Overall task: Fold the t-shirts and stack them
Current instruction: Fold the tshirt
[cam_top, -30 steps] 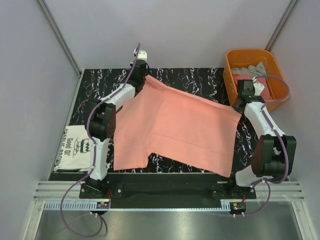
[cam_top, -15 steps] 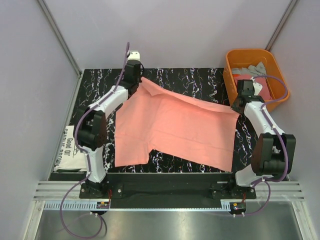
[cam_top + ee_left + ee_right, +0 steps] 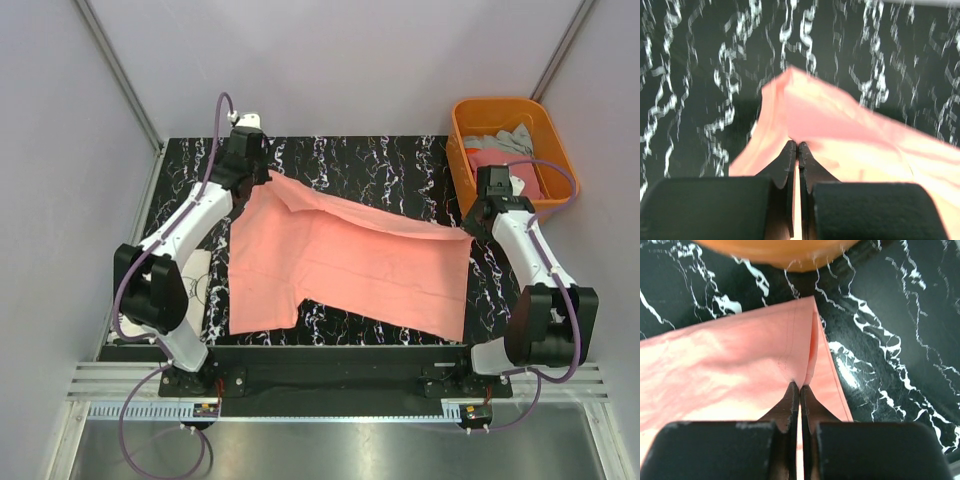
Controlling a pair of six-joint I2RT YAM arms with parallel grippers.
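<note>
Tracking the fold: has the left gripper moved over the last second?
Yes. The left gripper, shut on the salmon-pink t-shirt, has shifted left, farther from the orange tub.

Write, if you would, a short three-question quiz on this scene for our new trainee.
1. True or false: the left gripper and the right gripper are both shut on the salmon-pink t-shirt.
2. Where does the orange tub stand in the top view? A) far right B) near left C) centre
3. Which gripper is nearer the tub?

Key: 1 true; 2 A; 3 the right.
</note>
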